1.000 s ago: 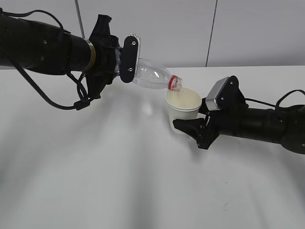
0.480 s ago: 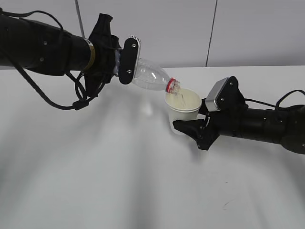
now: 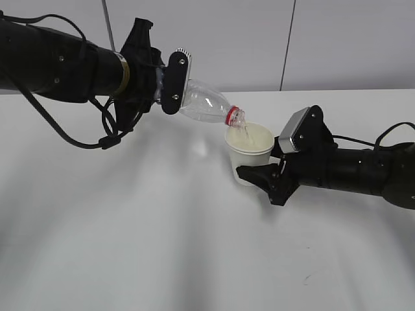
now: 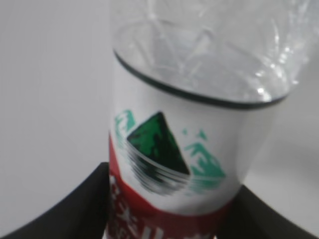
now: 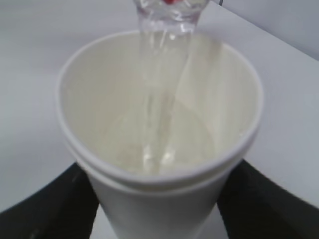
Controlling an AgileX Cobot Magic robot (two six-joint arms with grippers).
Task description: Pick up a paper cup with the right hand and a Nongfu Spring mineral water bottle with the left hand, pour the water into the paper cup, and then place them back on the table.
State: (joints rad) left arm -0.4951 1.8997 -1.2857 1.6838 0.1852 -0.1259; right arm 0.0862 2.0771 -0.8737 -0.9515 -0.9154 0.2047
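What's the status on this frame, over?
Left end effector shut on tilted bottle. Right end effector shut on paper cup. Water streaming into cup. Nothing in the way.

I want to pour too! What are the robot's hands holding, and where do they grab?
Left gripper grips the bottle around its lower body; right gripper holds the cup by its lower side.

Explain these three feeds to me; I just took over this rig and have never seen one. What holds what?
The wide picture looks across the plain white table at two black robot arms. The other two come from cameras on the arms' wrists. The left gripper clamps a clear plastic water bottle with a red neck ring, tilted mouth down; its wrist camera shows the label close up. The right gripper holds a small cream-white paper cup upright above the table. Its wrist camera looks into the cup, where water streams in.
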